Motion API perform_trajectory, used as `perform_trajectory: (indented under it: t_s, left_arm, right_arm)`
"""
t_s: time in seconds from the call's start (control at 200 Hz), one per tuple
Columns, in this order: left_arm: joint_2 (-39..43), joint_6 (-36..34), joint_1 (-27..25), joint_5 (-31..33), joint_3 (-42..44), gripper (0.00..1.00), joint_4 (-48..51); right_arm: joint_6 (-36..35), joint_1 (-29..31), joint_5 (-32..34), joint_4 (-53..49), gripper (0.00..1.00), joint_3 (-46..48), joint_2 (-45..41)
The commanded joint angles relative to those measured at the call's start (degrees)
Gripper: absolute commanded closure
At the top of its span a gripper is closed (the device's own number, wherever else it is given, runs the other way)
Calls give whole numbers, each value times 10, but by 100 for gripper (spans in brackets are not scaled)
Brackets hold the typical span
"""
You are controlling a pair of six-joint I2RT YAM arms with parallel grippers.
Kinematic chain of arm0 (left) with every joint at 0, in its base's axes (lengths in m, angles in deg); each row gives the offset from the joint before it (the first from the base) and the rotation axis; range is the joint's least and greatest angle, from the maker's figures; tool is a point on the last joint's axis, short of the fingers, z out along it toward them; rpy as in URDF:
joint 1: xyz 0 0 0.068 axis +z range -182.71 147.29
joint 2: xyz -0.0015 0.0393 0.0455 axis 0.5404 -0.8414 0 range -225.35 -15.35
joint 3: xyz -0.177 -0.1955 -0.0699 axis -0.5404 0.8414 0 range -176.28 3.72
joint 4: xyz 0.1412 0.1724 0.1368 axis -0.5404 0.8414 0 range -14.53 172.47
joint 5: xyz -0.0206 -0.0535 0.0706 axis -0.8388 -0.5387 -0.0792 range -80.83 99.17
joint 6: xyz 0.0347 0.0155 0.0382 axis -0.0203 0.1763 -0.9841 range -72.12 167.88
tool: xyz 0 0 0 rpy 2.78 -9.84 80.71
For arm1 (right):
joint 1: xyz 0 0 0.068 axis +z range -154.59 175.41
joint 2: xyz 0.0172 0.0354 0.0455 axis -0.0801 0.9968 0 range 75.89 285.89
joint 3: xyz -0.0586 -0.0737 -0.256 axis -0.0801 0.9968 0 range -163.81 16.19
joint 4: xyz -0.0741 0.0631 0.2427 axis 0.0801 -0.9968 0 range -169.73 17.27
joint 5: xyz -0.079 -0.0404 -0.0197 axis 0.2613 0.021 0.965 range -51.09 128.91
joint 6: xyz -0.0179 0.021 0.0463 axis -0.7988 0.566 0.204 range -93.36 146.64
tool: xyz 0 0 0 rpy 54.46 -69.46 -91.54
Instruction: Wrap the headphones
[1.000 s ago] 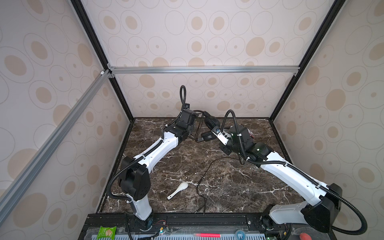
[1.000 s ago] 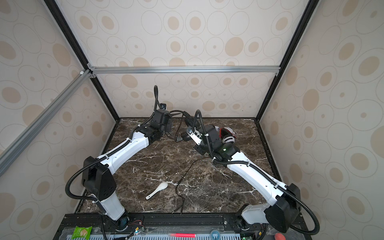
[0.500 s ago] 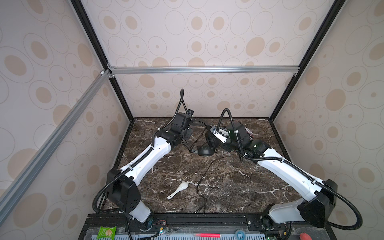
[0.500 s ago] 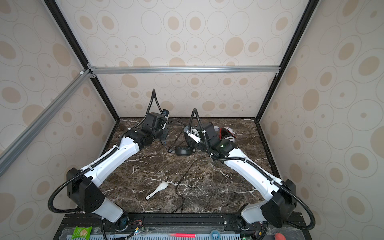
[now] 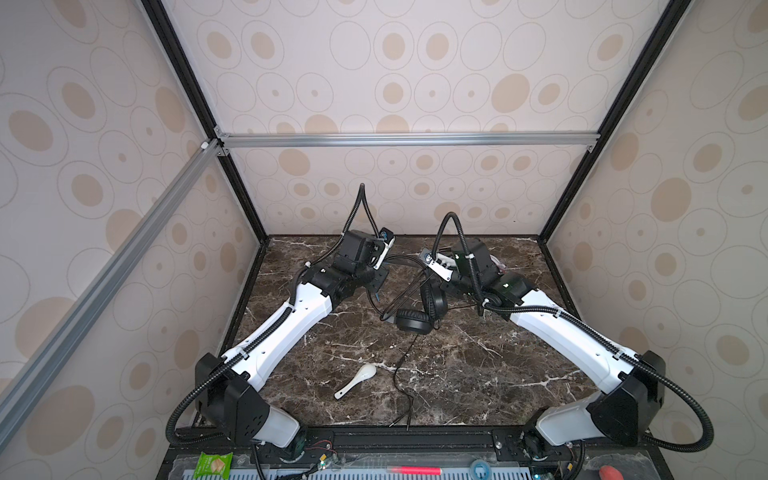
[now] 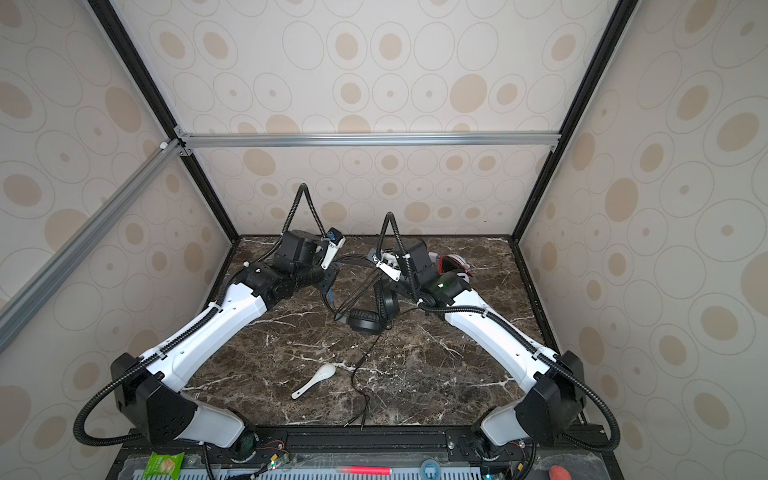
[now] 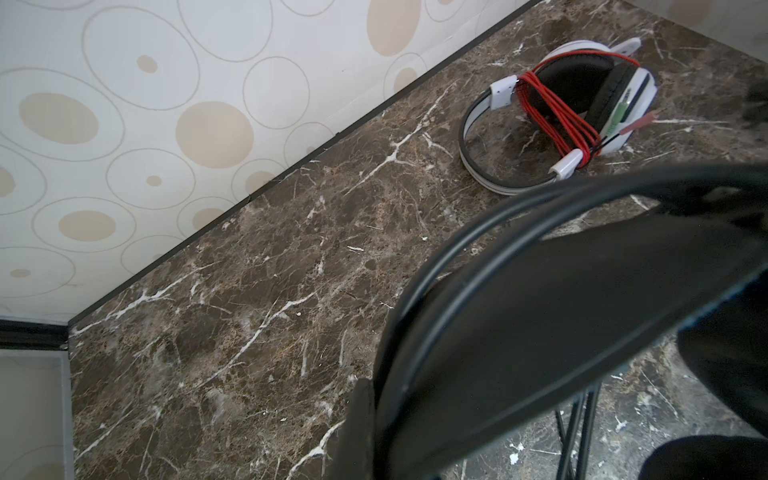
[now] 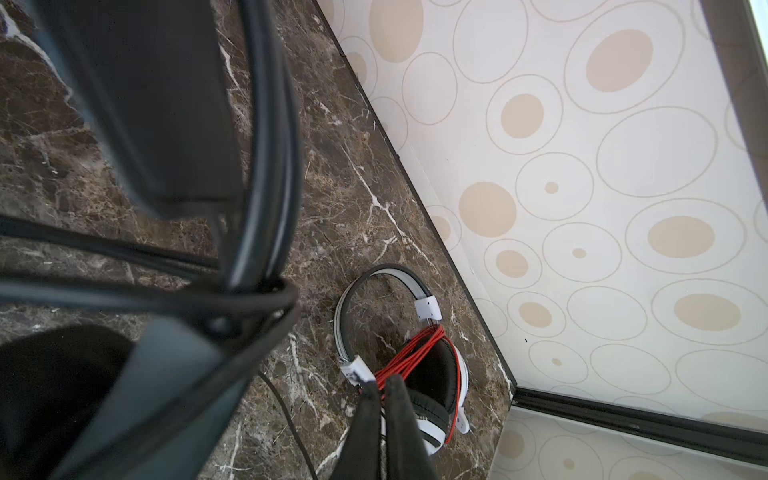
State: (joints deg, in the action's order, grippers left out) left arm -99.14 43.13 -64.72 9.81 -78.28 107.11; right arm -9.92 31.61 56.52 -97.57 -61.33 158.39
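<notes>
The black headphones (image 5: 413,323) sit mid-table, past the spoon (image 5: 356,380) toward the back wall and a touch to its right. One ear cup lies flat on the marble table (image 5: 478,374), and the second stands on edge right behind it. The headband arches up off the surface between the two grippers. A thin black cable (image 5: 399,365) crosses the band in a few straight strands. It then trails forward, passing just right of the spoon, and ends by the front edge. The white headphones (image 6: 454,262) lie much farther from the spoon, in the back right corner. Their red cable (image 7: 557,120) is already wound across the band in a tight bundle.

The left arm reaches in low from the front left. The left gripper (image 5: 375,288) is clamped on the black band's left end, where a bit of blue lining shows. The right arm mirrors it from the front right. The right gripper (image 8: 380,384) has its fingers nearly together, with only a slit between them, and I can't make out anything pinched there. The band and cable pass close beside it.
</notes>
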Motion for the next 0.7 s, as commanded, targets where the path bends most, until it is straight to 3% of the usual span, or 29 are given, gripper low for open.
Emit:
perform_trajectory:
  t_s: [0.0,0.425,0.695]
  left_arm:
    - [28,-11,-2,-40,-26,100,-4]
    - [40,-2,-3,-64,-39,100,-1]
    - [46,14,-3,-82,-38,100,-7]
  right_arm:
    - [12,-15,-22,7,91,-19,5]
    - [60,-49,-58,15,89,-6,19]
    - [137,-85,-94,1,89,-26,41]
